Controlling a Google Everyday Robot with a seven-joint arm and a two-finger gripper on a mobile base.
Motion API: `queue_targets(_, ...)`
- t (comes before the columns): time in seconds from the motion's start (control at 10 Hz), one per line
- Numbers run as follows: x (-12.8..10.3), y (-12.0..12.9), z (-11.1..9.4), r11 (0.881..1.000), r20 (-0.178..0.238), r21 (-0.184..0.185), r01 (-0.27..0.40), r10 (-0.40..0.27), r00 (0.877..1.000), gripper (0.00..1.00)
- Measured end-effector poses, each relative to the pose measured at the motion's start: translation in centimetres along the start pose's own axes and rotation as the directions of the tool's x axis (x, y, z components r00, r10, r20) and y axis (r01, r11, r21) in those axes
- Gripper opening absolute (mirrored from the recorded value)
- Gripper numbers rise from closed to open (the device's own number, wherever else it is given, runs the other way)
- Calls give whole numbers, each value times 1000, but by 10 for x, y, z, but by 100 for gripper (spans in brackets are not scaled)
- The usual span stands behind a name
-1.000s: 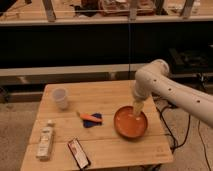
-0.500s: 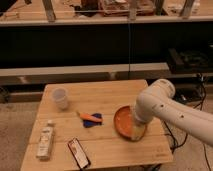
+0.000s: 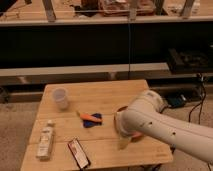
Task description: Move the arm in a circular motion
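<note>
The arm is a thick white tube with small dark dots that reaches in from the lower right over the wooden table. Its bulbous joint hangs above the right part of the table. The gripper is the tapering beige tip, pointing down near the table's front right. The arm hides most of an orange bowl, of which only a sliver of rim shows.
A white cup stands at the back left. A blue cloth with an orange object lies mid-table. A white bottle lies at the front left and a dark packet at the front. Cables and a dark shelf lie behind.
The arm has swung toward the table's front and left, coming nearer the camera. It now covers the orange bowl that was in full view a second ago. Nothing else moved.
</note>
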State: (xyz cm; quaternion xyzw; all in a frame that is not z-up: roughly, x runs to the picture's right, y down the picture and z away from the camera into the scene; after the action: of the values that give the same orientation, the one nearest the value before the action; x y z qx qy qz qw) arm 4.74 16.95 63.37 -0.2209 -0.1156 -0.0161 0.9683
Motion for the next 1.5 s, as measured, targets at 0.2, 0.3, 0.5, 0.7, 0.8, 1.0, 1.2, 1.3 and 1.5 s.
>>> queue_targets(0.2,-22,-29,6,998,22,26,56,-57,998,80)
queue_targets(0.3,-30,-56,11,995,24,42,92,-93,995,80)
queue_targets(0.5,-42,-103,20,987,21,60,150,-152,988,80)
queue_targets(0.7,-49,-157,26,975,-1,79,209,-210,978,80)
queue_targets(0.8,-48,-184,27,968,-16,86,234,-234,972,80)
queue_targets(1.0,-35,-225,28,963,-46,86,256,-253,967,80)
queue_targets(1.2,0,-249,31,972,-71,76,223,-218,973,80)
queue_targets(1.3,21,-251,33,979,-76,67,193,-188,979,80)
queue_targets(1.5,84,-239,37,995,-89,40,95,-91,992,80)
